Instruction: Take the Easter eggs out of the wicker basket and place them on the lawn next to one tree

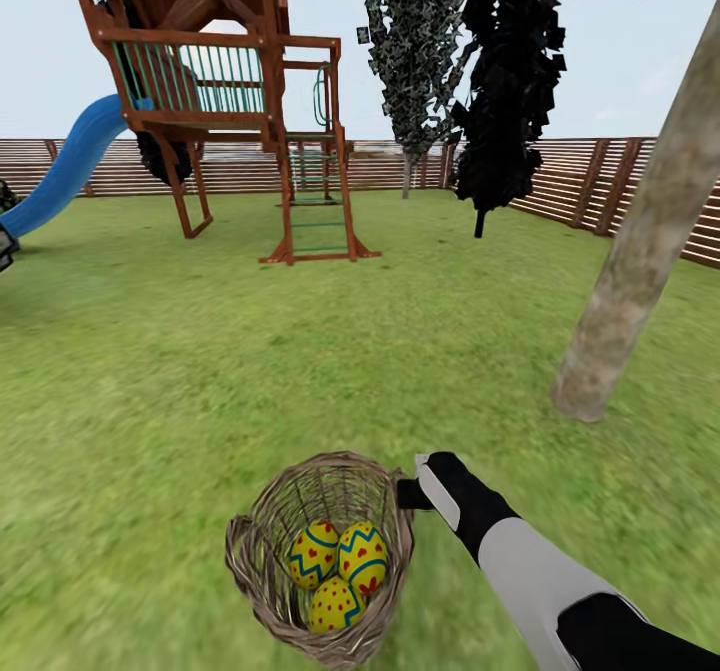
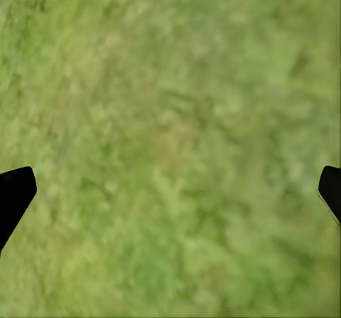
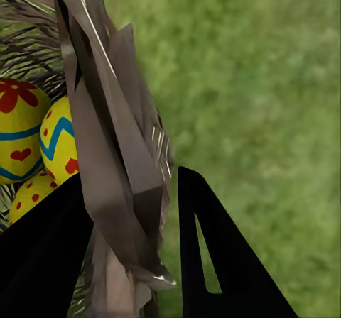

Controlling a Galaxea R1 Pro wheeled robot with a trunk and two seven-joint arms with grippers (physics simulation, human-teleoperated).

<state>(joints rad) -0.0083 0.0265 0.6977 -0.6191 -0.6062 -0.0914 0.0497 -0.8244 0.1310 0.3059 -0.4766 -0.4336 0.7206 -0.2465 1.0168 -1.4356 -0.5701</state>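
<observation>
Gripping the wicker basket point(image 1: 322, 551) rim with the right tool point(image 3: 135, 261), one finger inside, one outside. Left tool point(image 2: 170, 190) wide over lawn point(image 1: 200, 351). Three Easter eggs point(image 1: 340, 561) inside. Next: carry toward tree point(image 1: 640, 251).

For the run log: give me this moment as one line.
right gripper: straddling wicker basket rim, one finger inside, one outside | three Easter eggs: all in basket | left gripper: open over lawn | tree: ahead right
</observation>
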